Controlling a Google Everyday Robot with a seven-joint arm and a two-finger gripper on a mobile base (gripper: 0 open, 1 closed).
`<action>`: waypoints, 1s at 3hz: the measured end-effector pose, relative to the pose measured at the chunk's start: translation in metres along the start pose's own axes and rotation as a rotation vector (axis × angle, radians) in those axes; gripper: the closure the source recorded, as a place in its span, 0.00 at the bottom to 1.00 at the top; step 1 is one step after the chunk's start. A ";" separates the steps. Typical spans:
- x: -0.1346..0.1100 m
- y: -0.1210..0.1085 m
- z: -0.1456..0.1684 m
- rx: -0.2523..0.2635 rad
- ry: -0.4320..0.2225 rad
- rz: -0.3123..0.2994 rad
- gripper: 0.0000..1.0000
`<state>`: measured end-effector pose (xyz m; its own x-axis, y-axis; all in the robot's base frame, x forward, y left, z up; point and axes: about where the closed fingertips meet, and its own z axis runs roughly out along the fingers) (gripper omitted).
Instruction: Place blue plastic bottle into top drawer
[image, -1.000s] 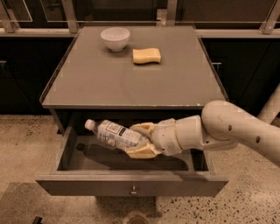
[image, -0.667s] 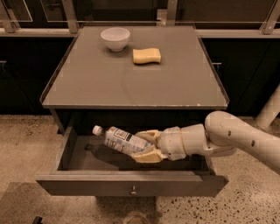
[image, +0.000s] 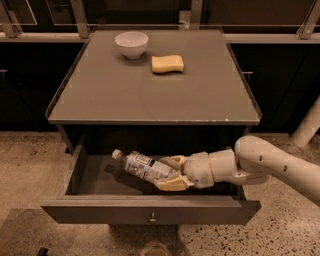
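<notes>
The top drawer stands pulled open under the grey tabletop, its flat front panel with a small round knob facing the camera. My gripper reaches in from the right, low inside the drawer. It is starting to open around the blue plastic bottle, which lies nearly flat with its white cap pointing left and its label up. The bottle is at or just above the drawer floor; I cannot tell whether it touches.
A white bowl and a yellow sponge sit at the back of the tabletop. My white arm crosses the drawer's right side. Speckled floor lies around the cabinet; dark cabinets stand behind.
My gripper has moved down and deeper into the drawer with the bottle, which has kept about the same tilt.
</notes>
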<state>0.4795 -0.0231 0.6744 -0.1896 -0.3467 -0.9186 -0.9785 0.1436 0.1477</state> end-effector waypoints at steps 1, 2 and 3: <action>0.000 0.000 0.000 0.000 0.000 0.000 0.58; 0.000 0.000 0.000 0.000 0.000 0.000 0.35; 0.000 0.000 0.000 0.000 0.000 0.000 0.12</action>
<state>0.4795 -0.0230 0.6744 -0.1896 -0.3467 -0.9186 -0.9786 0.1435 0.1478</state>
